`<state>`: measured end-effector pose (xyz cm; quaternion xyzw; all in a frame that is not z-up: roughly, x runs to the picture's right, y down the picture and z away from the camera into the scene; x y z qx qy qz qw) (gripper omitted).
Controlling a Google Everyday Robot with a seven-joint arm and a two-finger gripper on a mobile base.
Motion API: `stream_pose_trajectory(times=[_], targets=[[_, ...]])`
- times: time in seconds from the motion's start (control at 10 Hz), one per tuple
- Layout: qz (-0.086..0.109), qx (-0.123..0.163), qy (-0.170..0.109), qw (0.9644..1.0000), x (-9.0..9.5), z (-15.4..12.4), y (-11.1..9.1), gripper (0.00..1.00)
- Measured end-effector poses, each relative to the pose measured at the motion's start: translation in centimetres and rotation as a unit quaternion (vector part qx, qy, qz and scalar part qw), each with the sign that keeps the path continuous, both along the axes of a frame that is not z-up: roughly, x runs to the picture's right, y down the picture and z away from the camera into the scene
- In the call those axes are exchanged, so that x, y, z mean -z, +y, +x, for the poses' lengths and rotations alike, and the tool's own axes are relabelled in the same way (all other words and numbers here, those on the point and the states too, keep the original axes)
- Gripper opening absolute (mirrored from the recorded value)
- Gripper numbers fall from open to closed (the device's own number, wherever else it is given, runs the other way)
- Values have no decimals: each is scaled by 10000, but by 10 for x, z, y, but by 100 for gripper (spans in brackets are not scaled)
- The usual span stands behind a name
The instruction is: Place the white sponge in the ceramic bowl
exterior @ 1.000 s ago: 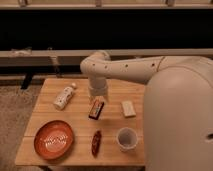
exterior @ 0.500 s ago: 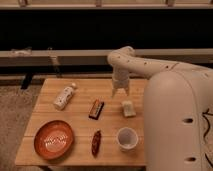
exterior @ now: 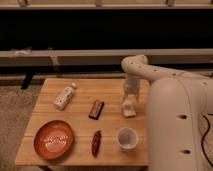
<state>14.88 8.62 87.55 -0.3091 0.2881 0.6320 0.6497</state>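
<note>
Within the last second the arm swung from over the brown bar (exterior: 96,108) to the table's (exterior: 85,92) right side, so the gripper (exterior: 129,99) hung, jaws open, just above the white sponge (exterior: 129,111), not yet grasped and well apart from the bowl (exterior: 54,140).

Matt wooden table (exterior: 112,92), ceramic bowl (exterior: 54,141), plastic bottle (exterior: 65,96)

Tool (exterior: 129,101), jaws apart, positioned directly above white sponge (exterior: 129,111) on tabletop (exterior: 82,95); ceramic bowl (exterior: 54,140) well apart.
</note>
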Motion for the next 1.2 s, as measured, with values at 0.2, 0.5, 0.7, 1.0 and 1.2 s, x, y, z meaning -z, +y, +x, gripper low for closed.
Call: stream_pose_trajectory(times=[0.2, 0.5, 0.7, 1.0, 1.2], targets=[[-177, -104, -88, 9998, -10, -10, 19, 65], [-215, -29, 68, 9997, -15, -2, 21, 65], [-212, -11, 121, 9997, -15, 4, 18, 65], [-258, -78, 106, 9996, -20, 6, 23, 65], [-269, -158, 96, 9995, -22, 8, 27, 65]])
